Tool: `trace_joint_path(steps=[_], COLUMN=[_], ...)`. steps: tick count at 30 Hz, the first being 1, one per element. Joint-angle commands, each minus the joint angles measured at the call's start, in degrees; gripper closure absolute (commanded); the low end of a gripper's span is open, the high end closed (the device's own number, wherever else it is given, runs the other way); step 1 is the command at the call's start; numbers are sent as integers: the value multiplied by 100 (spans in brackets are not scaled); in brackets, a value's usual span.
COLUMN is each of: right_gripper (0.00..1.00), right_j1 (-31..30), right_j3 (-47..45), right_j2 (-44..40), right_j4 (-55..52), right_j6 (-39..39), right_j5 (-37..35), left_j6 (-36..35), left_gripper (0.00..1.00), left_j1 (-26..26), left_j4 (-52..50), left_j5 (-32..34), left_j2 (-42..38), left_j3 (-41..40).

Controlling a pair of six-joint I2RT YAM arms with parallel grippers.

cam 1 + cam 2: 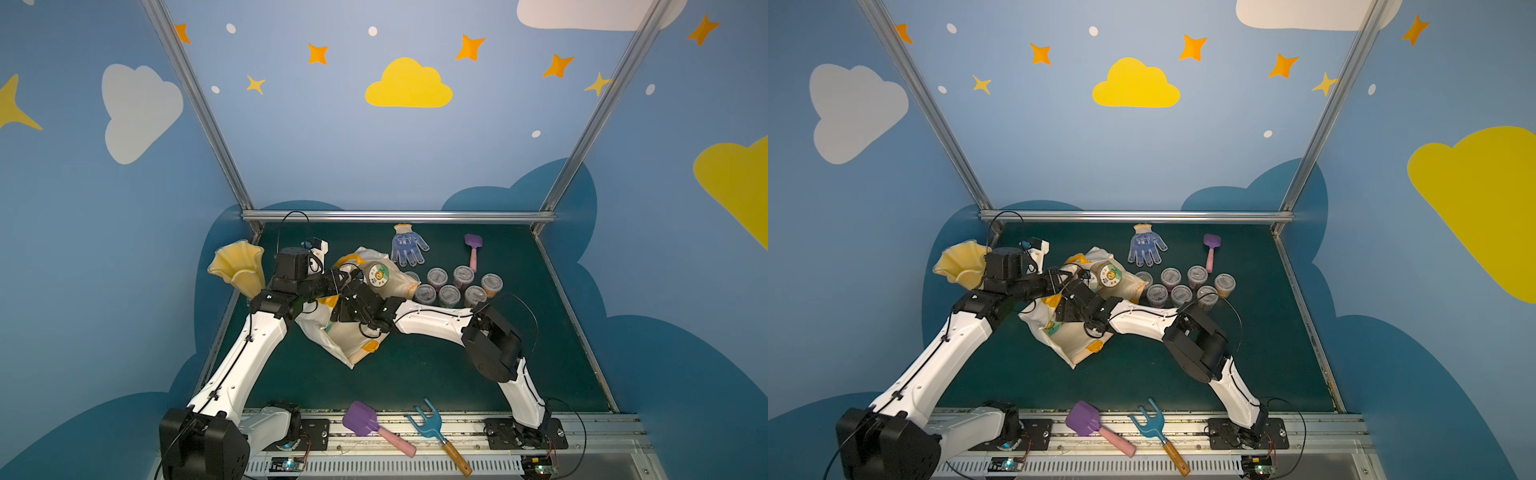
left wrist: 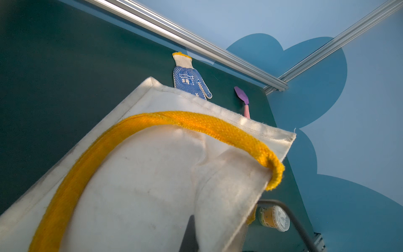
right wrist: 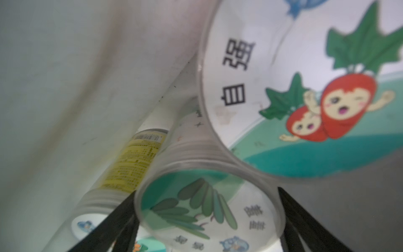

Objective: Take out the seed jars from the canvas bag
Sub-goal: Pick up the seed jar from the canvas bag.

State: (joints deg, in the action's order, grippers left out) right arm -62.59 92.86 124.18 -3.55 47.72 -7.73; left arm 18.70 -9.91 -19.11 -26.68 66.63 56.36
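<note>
Left gripper [image 1: 349,279] pinches bag [image 1: 341,344]; right gripper [image 3: 206,194] hidden inside, jaws flanking blurred jar [image 3: 202,218], grip unclear; cup [image 1: 412,275] at bag's three o'clock half-covered.

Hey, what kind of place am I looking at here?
Probably a staged robot test booth: blue walls painted with yellow clouds on aluminium frame rails, two white robot arms bolted along the front, and a purple-and-pink toy shovel on a dark green mat.

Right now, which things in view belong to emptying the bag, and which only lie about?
Job: cream canvas bag with yellow handles; large clear jars with pictured lids in its mouth; small clear lidded seed cups beside it.
Lying about: yellow ruffled vase; blue dotted glove; two purple spades with pink handles; teal fork with wooden handle.
</note>
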Motion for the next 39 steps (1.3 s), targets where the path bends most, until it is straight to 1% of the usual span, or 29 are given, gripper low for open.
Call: trace_joint_path(steps=[1,9,15,23,33,39], right_gripper=[15,25,27,28,28,28], right_j1=[30,56,90,98,212,369], right_j3=[137,25,-229,-686,-781,-1105], right_j2=[58,-256,-697,-1521,-2111,-2722], right_j4=[-208,-310,-331,-338,-545,-804], right_j6=[9,-350,-631,-816,-756,-788], right_j5=[100,58,104,168,340,438], left_j6=[-75,-112,-178,-226,-363,-454], left_gripper=[95,95,94,95,95,95], left_j1=[-20,-20,-20,-20,-20,-20], left_j4=[33,20,-21,-20,-118,-201], left_j5=[-134,-82,-31,-48,15,49], left_j2=[24,62,101,128,64,59], left_j3=[202,184,200,222,336,423])
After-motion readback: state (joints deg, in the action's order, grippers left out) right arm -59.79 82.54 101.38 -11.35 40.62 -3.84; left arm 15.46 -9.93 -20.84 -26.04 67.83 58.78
